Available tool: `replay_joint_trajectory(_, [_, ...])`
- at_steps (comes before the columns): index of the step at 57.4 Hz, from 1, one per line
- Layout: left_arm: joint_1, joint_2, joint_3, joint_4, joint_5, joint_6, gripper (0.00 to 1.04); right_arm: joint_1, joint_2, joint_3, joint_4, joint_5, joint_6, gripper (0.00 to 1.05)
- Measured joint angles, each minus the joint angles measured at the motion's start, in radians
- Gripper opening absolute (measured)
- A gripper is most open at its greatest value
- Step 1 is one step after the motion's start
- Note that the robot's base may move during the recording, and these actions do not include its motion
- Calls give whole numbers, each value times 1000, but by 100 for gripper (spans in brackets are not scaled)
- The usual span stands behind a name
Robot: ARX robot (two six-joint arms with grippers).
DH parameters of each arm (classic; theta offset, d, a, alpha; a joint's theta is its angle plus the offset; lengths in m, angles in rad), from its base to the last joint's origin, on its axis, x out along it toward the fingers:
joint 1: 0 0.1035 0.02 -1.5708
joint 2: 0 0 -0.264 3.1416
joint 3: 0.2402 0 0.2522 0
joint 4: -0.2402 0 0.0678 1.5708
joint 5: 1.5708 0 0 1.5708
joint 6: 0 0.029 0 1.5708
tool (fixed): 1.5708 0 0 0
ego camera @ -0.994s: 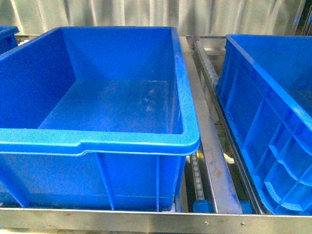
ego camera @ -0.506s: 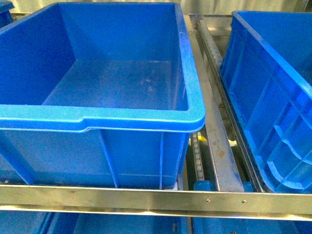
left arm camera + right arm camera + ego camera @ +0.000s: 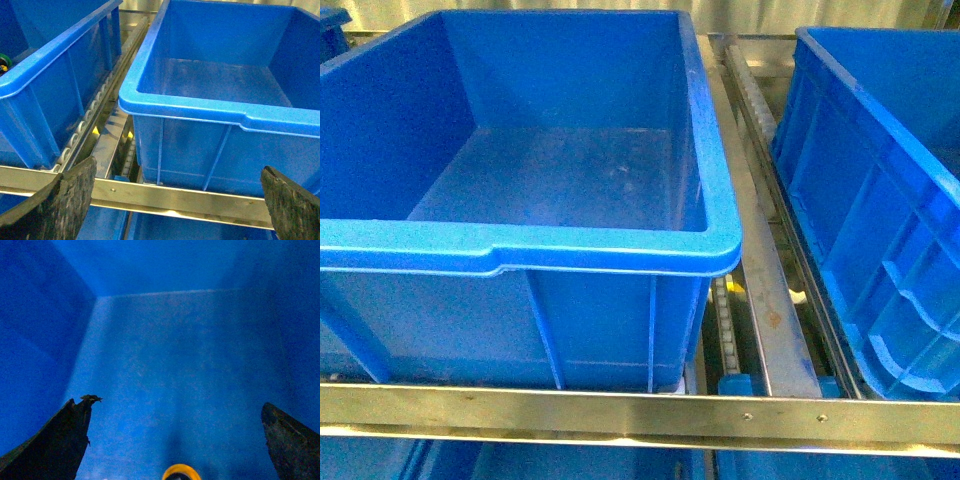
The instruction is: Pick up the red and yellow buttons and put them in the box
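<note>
- Front view: a large blue box [image 3: 520, 250] is seen at centre on a steel roller rack [image 3: 640, 412], with a second blue bin [image 3: 880, 230] at 3 o'clock. The floor of the central box is bare; no button lies in it. Neither arm is in view.
- Left wrist view: the left gripper [image 3: 175, 200] is spread wide and holds nothing; its dark fingers [image 3: 60, 205] are seen at 7 and 5 o'clock. It hangs before the front wall of the blue box. In a neighbouring bin [image 3: 45, 85] at 9 o'clock, a green-capped item [image 3: 4, 61] is just visible at the frame edge.
- Right wrist view: the right gripper [image 3: 175, 440] is held wide apart inside a blue bin [image 3: 180, 370]. The yellow button [image 3: 181, 473] is seen at 6 o'clock, between the fingers but not clasped.
- Progress: nothing is judged to be placed yet. The yellow button remains to be grasped and carried over; the red button is not visible in any view.
</note>
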Motion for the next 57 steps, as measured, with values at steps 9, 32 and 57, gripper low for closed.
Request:
replay_joint_trajectory(9, [0,0,0,0,0,0,97,-23,-157,-72,9,-41,65,99])
replay_joint_trajectory(32, [0,0,0,0,0,0,97,67,-730,-612,176,227,36,55])
replay_joint_trajectory(57, [0,0,0,0,0,0,97,219,-980,-916,219,378,14,4])
